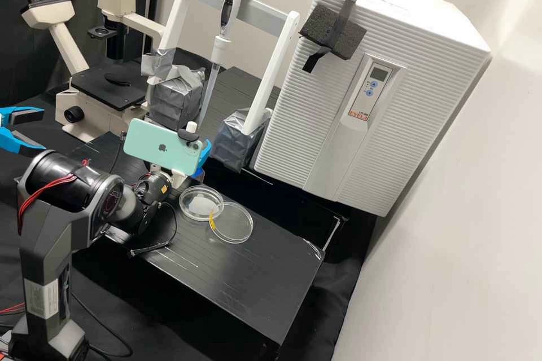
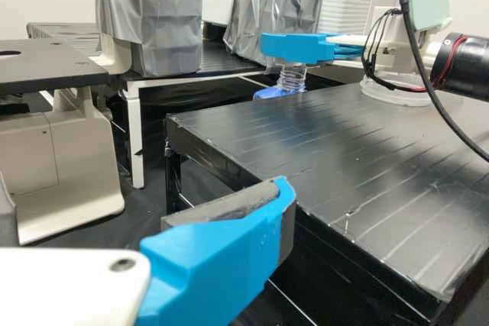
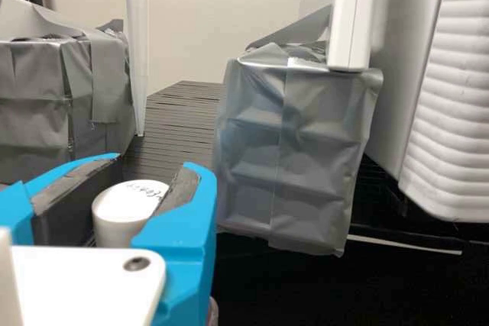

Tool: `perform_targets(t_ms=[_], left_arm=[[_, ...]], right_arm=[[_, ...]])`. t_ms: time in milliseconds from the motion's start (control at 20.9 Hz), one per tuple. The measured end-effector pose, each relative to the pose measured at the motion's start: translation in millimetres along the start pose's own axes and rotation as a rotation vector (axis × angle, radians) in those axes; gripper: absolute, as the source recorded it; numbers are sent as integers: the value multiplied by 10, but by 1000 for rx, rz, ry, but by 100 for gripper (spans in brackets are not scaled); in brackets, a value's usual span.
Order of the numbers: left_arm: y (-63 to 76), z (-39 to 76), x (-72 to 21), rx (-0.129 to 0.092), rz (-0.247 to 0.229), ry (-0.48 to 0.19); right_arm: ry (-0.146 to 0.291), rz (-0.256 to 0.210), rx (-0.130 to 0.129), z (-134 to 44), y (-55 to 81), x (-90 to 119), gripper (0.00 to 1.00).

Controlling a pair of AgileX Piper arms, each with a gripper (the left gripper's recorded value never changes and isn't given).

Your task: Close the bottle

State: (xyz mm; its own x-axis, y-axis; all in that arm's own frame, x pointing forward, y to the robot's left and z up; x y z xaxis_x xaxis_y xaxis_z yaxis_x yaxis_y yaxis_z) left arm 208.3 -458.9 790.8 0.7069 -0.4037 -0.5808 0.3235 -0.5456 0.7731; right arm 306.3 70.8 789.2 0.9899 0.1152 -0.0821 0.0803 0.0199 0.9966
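My right gripper [image 3: 126, 181] is shut on a white cap [image 3: 126, 208], which sits between its taped blue fingers. In the left wrist view that same right gripper [image 2: 306, 45] hangs right above the clear threaded neck of the bottle [image 2: 290, 78], which stands at the far edge of the black platform. In the high view the right gripper [image 1: 199, 155] is partly hidden behind a mint green phone, with the cap [image 1: 192, 126] poking out above it; the bottle is hidden there. My left gripper [image 1: 20, 128] is open at the far left edge, away from the bottle, with one of its fingers [image 2: 229, 242] close up.
Two clear petri dishes [image 1: 200, 202] [image 1: 231, 223] lie on the raised black platform [image 1: 237, 276]. A microscope [image 1: 84, 84] stands back left. A white pipette stand with tape-wrapped feet [image 1: 175, 96] and a large white ribbed machine [image 1: 367, 84] stand behind.
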Motion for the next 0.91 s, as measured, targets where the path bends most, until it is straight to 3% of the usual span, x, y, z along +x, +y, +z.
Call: perform_targets(t_ms=[671,911], left_arm=[[-6,11,11,13,-4,-8],[-6,11,11,13,-4,-8]], right_arm=[[-10,7,-3,40,32,-3,0],[-23,-14,7,61,-30,-57,0]])
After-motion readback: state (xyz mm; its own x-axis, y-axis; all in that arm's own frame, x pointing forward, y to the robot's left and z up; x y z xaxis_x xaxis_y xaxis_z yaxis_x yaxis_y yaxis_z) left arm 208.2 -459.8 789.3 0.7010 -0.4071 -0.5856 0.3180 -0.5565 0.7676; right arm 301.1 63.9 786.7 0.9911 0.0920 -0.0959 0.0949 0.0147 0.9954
